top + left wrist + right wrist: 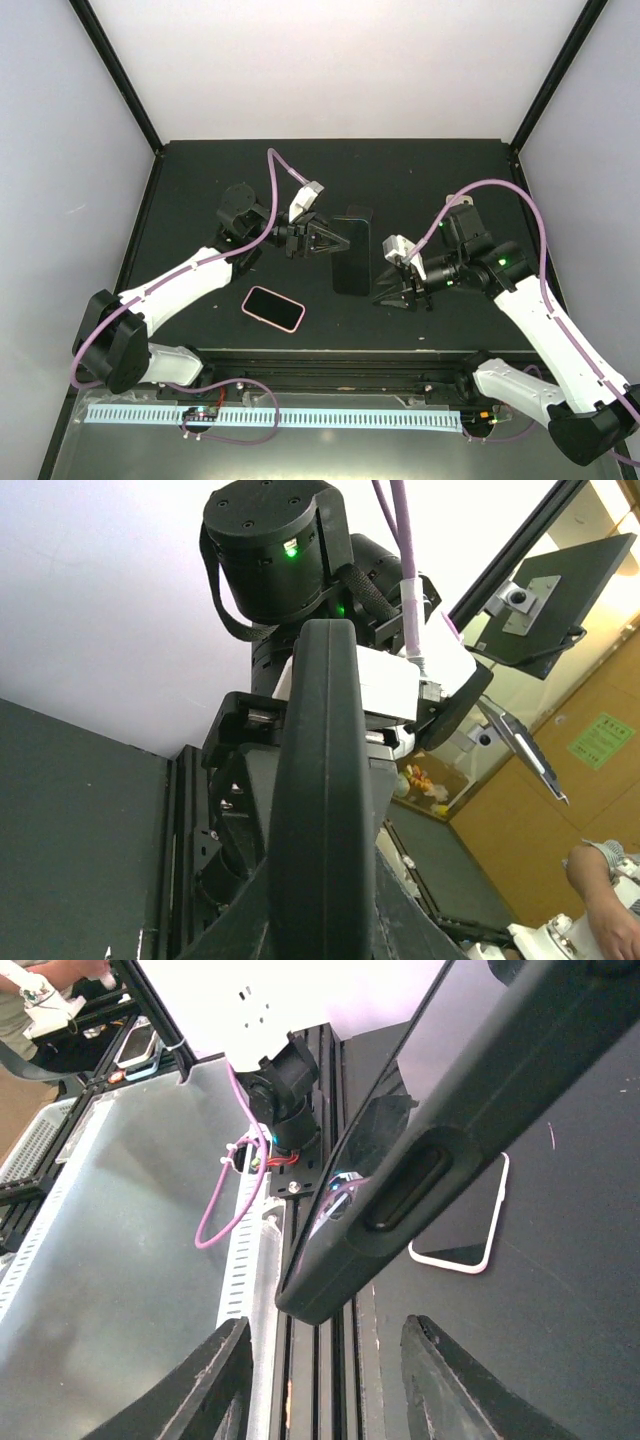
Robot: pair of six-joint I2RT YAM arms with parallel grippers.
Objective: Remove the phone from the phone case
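– Black table (200, 190) between pale walls, and the phone case (351, 255) is near the middle of it. How far along are we?

– Not far, I'd say. The case is dark and held at a tilt. I can't tell whether its near end rests on the table. In the right wrist view its broad face looks glossy and flush with the rim, so my read is that the phone sits inside. I can't make the phone out as a separate thing, though.

– Who has the case?

– The left gripper (332, 241), at the case's left edge, with its jaws clamped on that edge. Its own camera shows the rim running straight up between them.

– And the other one?

– The right gripper (398, 297) is just right of the case's near end. Its fingers (215, 1385) are apart with nothing between them. It is close to the case, but I can't tell if it touches.

– What about the pink thing?

– That's a pink-rimmed phone (272, 308) lying flat, left of the case and nearer the arm bases, apart from it. I can't say whether it belongs to this job.

– So what's left?

– Nearly all of it, as I judge it. The case is gripped on one side, but the right gripper has yet to take hold and work the phone free.
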